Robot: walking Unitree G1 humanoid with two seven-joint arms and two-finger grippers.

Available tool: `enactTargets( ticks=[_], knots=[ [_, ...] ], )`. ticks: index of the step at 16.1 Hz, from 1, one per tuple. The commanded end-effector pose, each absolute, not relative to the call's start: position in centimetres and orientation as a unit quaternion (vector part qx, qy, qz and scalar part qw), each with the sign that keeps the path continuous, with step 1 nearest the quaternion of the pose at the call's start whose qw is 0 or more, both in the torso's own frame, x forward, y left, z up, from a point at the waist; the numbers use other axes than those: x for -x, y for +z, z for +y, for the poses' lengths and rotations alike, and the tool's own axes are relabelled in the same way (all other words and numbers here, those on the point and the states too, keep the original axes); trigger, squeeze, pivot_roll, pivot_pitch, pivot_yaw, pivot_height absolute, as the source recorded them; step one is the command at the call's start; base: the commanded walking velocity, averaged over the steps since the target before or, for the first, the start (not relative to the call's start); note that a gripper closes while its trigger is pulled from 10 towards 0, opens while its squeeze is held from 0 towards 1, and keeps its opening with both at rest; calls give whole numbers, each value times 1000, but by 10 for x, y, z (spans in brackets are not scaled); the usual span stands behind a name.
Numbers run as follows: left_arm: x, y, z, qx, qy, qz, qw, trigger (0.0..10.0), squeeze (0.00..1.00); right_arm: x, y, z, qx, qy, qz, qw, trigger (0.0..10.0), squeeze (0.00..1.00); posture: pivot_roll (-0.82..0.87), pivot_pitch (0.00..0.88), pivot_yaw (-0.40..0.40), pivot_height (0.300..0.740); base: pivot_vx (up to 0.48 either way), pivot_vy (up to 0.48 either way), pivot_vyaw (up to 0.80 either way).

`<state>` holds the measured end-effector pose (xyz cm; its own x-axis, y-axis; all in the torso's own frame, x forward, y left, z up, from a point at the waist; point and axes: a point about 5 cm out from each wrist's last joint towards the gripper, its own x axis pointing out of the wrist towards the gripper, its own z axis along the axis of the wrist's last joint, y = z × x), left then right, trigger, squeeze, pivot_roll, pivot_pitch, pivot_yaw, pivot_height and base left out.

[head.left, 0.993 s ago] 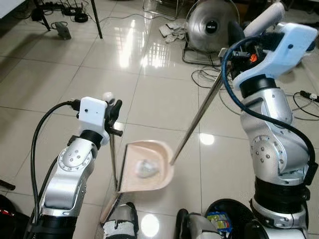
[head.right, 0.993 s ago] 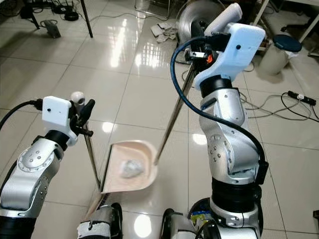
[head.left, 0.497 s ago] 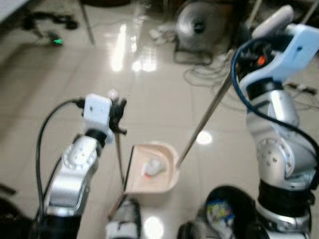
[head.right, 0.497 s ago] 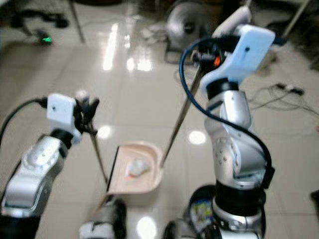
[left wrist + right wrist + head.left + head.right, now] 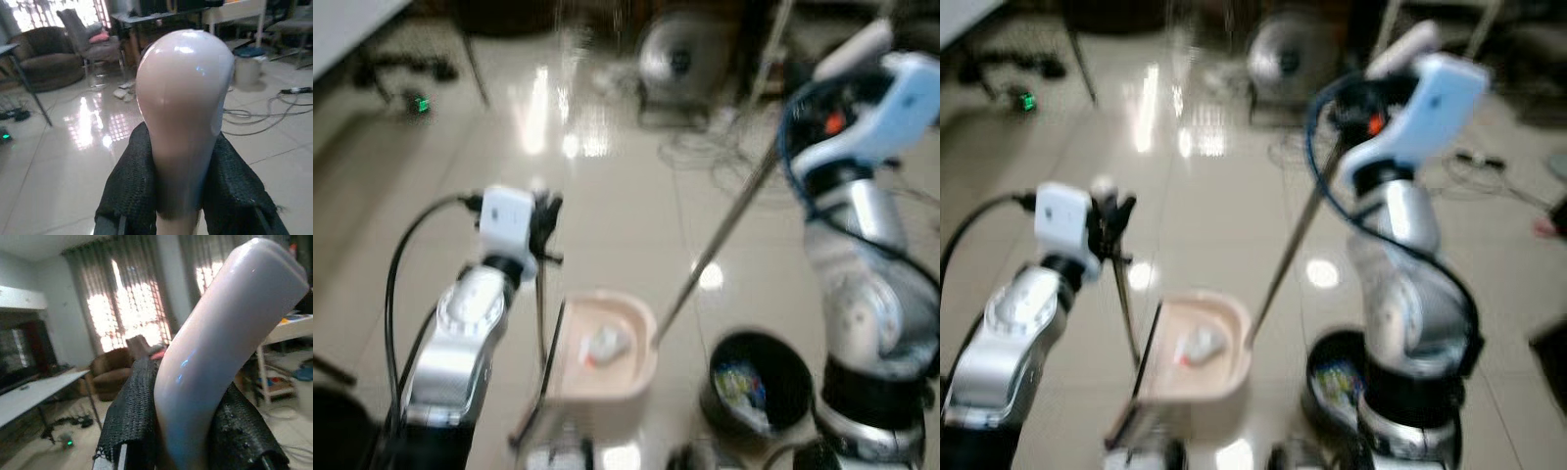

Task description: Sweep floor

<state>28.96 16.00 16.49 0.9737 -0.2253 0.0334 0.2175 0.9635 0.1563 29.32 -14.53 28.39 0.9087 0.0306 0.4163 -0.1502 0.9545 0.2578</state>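
Note:
A beige dustpan [image 5: 644, 328] sits low over the tiled floor in front of me, with a crumpled white wad [image 5: 604, 342] and a small red bit inside. Its long metal handle [image 5: 724, 230] rises to my right gripper [image 5: 1351, 116], which is shut on the curved pale grip [image 5: 220, 342]; the black fingers [image 5: 134, 416] press either side. My left gripper [image 5: 543, 217] is shut on the thin broom handle [image 5: 540, 313] just below its round pale knob [image 5: 183, 98]. The broom stands upright beside the dustpan's left edge. Both eye views are blurred.
A black bin [image 5: 726, 350] holding colourful rubbish stands on the floor just right of the dustpan, by my right side. A round metal fan [image 5: 677, 59] and loose cables [image 5: 705, 147] lie further ahead. Table legs and a power strip [image 5: 421, 103] are at far left.
The whole picture has shifted and blurred, so the camera has moved. The black bin now shows more fully beside the dustpan. Both grippers keep their hold.

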Motion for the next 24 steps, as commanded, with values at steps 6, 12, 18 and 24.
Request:
enactTargets(
  ticks=[6,12,18,24],
  knots=[
    [-285,168,158,-77,-121,-32,989,10000,0,-290,289,-136,-147,79,-217,962,10000,0,43,115,-19,740,0,-139,0],
    [-286,168,154,-77,-125,-33,989,10000,0,-289,288,-140,-177,75,-220,956,10000,0,40,101,-7,740,0,-480,0],
    [-289,168,155,-85,-129,-35,987,10000,0,-288,293,-143,-182,71,-237,952,10000,0,44,76,2,740,0,-480,0],
    [-291,169,151,-85,-130,-42,987,10000,0,-289,299,-154,-172,60,-258,949,10000,0,42,65,4,740,0,-480,0]
  ],
)
